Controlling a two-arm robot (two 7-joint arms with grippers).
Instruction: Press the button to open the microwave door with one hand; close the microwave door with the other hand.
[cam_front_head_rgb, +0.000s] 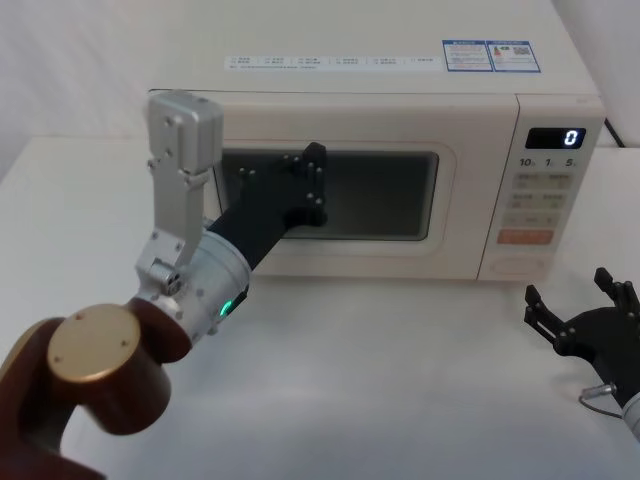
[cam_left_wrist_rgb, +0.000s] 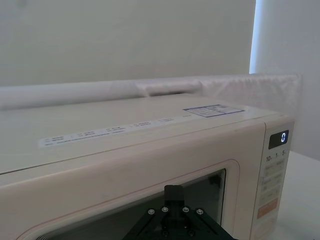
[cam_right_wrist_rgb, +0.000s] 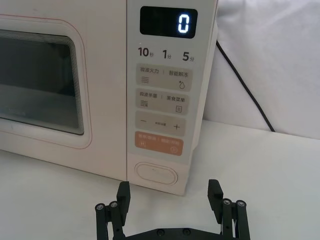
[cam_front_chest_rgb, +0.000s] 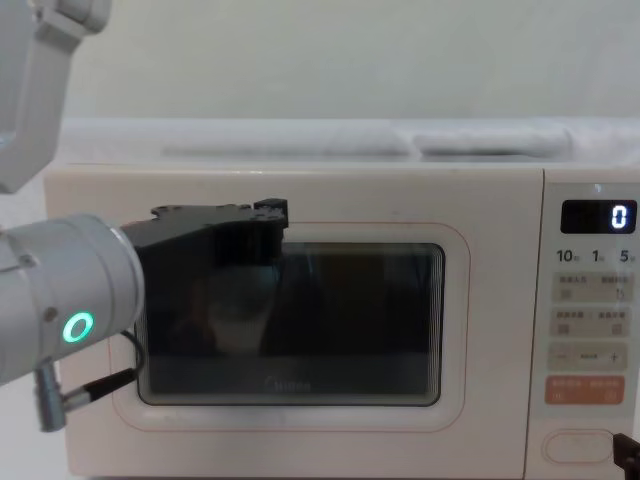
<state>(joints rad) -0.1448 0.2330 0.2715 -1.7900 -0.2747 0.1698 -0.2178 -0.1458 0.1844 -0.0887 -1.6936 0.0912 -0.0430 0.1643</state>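
The microwave door (cam_front_head_rgb: 350, 262) is flush with the cream oven body; its dark window fills the middle of the chest view. My left gripper (cam_front_head_rgb: 314, 176), on a silver wrist with a green ring (cam_front_chest_rgb: 78, 327), moves just in front of the window's upper left part with its fingers shut together (cam_left_wrist_rgb: 173, 191). My right gripper (cam_front_head_rgb: 567, 288) hovers open low over the table in front of the control panel. In the right wrist view it (cam_right_wrist_rgb: 169, 192) sits a short way back from the large blank button (cam_right_wrist_rgb: 156, 174) at the panel's bottom and touches nothing. The door (cam_right_wrist_rgb: 100, 75) lies left of the panel there.
The display (cam_front_head_rgb: 556, 138) reads 0 above the small keys and the orange key (cam_front_head_rgb: 525, 237). A black power cord (cam_right_wrist_rgb: 245, 85) runs down the wall on the oven's right. White tabletop spreads in front of the oven, and my left arm's brown elbow (cam_front_head_rgb: 95, 365) stands at front left.
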